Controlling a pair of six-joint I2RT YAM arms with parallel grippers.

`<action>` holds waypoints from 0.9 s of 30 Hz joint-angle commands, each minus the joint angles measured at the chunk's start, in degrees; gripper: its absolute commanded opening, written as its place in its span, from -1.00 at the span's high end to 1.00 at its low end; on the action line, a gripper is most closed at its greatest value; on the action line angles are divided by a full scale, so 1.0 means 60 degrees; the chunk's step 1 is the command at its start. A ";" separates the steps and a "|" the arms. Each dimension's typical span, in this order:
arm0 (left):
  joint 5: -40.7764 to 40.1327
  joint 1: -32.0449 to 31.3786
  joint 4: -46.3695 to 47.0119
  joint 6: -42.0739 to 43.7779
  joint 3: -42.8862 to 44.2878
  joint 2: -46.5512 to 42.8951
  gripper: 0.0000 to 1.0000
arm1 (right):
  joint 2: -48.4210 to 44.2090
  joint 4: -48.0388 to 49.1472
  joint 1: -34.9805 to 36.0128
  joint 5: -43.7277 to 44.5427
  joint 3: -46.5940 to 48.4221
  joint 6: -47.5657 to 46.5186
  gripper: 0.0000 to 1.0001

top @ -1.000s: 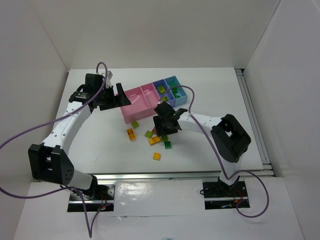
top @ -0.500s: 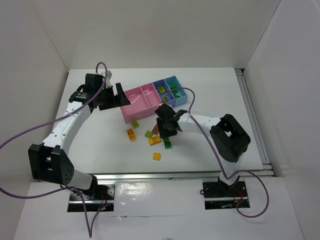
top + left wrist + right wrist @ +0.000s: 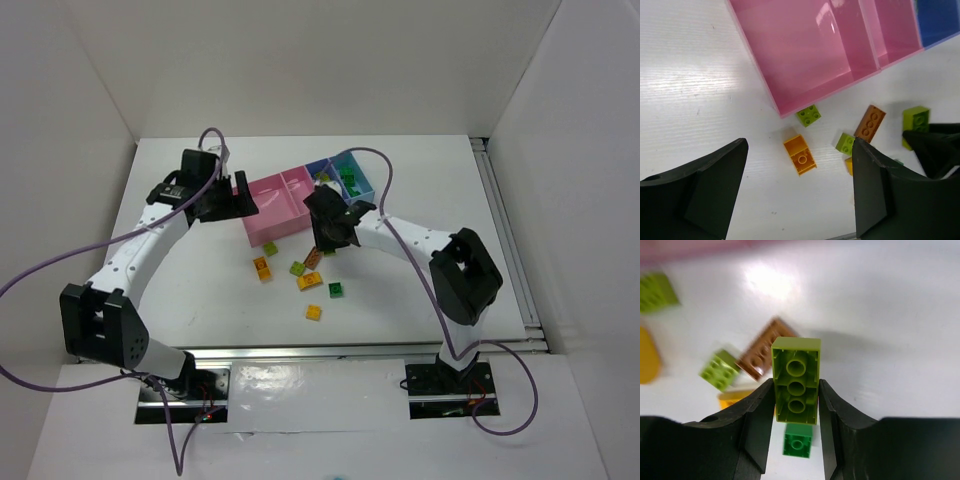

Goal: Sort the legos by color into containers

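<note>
Closure of right end effector (image 3: 796,402) on a lime-green lego (image 3: 796,380), now lifted off the surface (image 3: 200,290) from the loose legos (image 3: 310,282) at centre frame toward the containers (image 3: 280,205) just above, likely for binning next; left end effector (image 3: 797,180) released, empty, hovering upper left.

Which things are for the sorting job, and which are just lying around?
For the job: gripped lime green plastic brick; loose little plastic bricks; joined pink and blue plastic bins.
Just there: purple cables; silver metal rail.
</note>
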 commanded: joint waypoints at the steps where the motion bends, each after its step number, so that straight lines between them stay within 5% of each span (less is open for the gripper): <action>1: -0.1677 -0.0726 -0.0542 0.0259 0.0314 0.0475 -0.72 | -0.0266 -0.0249 -0.0365 0.0689 0.1187 -0.0090 0.20; 11: -0.1035 -0.0728 -0.0648 -0.0370 -0.0051 0.0375 -0.78 | 0.1622 -0.0057 -0.1435 0.0963 0.4189 -0.0806 0.18; 24: -0.0419 -0.0728 -0.0603 -0.0268 0.0389 0.1063 -0.83 | 0.3542 0.1069 -0.2095 0.0688 0.5846 -0.1671 0.09; 27: -0.0331 -0.0728 -0.0603 -0.0180 0.0287 0.0976 -0.83 | 0.3909 0.1070 -0.2095 0.0600 0.6503 -0.1671 -0.24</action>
